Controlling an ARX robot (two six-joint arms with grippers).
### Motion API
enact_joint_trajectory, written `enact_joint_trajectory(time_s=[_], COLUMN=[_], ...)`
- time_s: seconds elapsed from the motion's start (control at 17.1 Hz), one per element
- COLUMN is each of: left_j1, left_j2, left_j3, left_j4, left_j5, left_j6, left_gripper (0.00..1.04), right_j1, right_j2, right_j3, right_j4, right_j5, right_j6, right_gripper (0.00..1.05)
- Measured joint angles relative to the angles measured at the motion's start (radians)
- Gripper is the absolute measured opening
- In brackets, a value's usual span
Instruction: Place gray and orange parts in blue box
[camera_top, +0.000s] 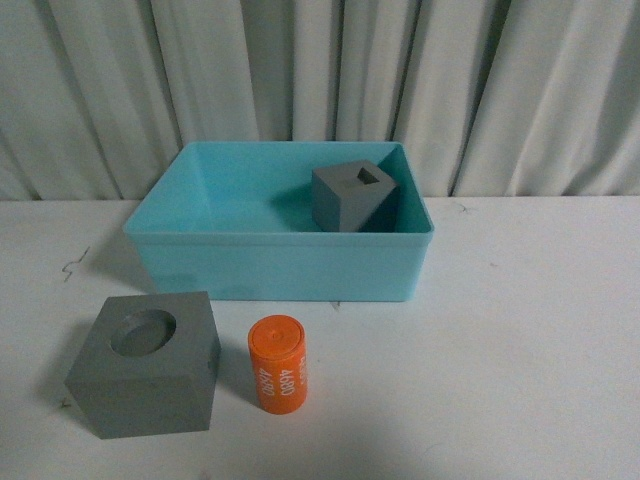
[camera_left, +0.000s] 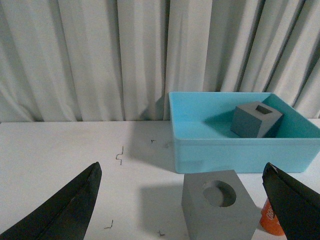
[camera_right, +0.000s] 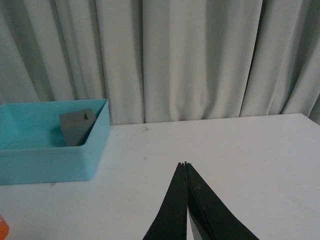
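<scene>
Standing upright: orange cylinder (camera_top: 279, 363), axis vertical.

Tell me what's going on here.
Nothing is gripped right now. The slotted gray cube already sits tilted in the blue box. The gray cube with the round recess and the orange cylinder wait on the table in front of it. The left jaws stand open facing them; the right jaws are shut.

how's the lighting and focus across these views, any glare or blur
Front view: soft even light, no glare, faint shadows left of the matte gray cube with a round recess and the light turquoise-blue plastic bin. Left wrist view: the open left tool looks dark and soft-edged. Right wrist view: the shut right tool is a featureless black silhouette.
</scene>
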Motion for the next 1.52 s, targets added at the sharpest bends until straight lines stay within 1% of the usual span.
enact_joint_trajectory(time_s=[0.06, 0.18, 0.23, 0.29, 0.41, 0.47, 0.7, 0.82, 0.88, 0.99, 1.05, 1.11, 1.17, 1.34, 1.52], left_j1=[0.000, 0.000, 0.000, 0.000, 0.000, 0.000, 0.000, 0.000, 0.000, 0.000, 0.013, 0.016, 0.011, -0.063, -0.109], left_j2=[0.000, 0.000, 0.000, 0.000, 0.000, 0.000, 0.000, 0.000, 0.000, 0.000, 0.068, 0.276, 0.461, 0.851, 1.188], left_j3=[0.000, 0.000, 0.000, 0.000, 0.000, 0.000, 0.000, 0.000, 0.000, 0.000, 0.069, 0.171, 0.255, 0.407, 0.523], left_j4=[0.000, 0.000, -0.001, 0.002, 0.000, 0.000, 0.000, 0.000, 0.000, 0.000, -0.201, -0.347, -0.380, -0.140, 0.040], left_j5=[0.000, -0.001, 0.000, 0.000, 0.000, 0.000, 0.000, 0.000, 0.000, 0.000, 0.037, 0.049, 0.038, 0.026, 0.014], left_j6=[0.000, 0.000, 0.000, 0.000, 0.000, 0.000, 0.000, 0.000, 0.000, 0.000, -0.043, -0.099, -0.127, -0.110, -0.018], left_gripper=[0.98, 0.98, 0.98, 0.98, 0.98, 0.98, 0.98, 0.98, 0.98, 0.98, 0.98, 0.98, 0.98, 0.98, 0.98], right_j1=[0.000, 0.000, 0.000, 0.000, 0.000, 0.000, 0.000, 0.000, 0.000, 0.000, 0.000, 0.000, 0.001, 0.001, 0.001], right_j2=[-0.017, -0.152, -0.174, -0.174, -0.173, -0.172, -0.172, -0.172, -0.172, -0.173, -0.172, -0.172, -0.173, -0.173, -0.173], right_j3=[0.000, 0.000, 0.002, 0.000, 0.000, 0.000, 0.000, 0.000, 0.000, 0.000, 0.000, 0.000, 0.000, 0.000, 0.000], right_j4=[-0.028, -0.187, -0.163, -0.190, -0.182, -0.182, -0.182, -0.182, -0.182, -0.182, -0.183, -0.182, -0.182, -0.183, -0.183], right_j5=[0.000, -0.002, -0.003, -0.002, -0.002, -0.003, -0.003, -0.003, -0.003, -0.003, -0.003, -0.003, -0.004, -0.003, -0.003], right_j6=[0.000, 0.000, 0.000, -0.001, 0.000, -0.001, -0.001, -0.001, -0.001, -0.001, -0.001, -0.001, -0.001, -0.001, -0.001], right_gripper=[0.02, 0.02, 0.02, 0.02, 0.02, 0.08, 0.44, 0.72, 0.83, 1.00, 0.98, 0.98, 0.98, 0.98, 0.98])
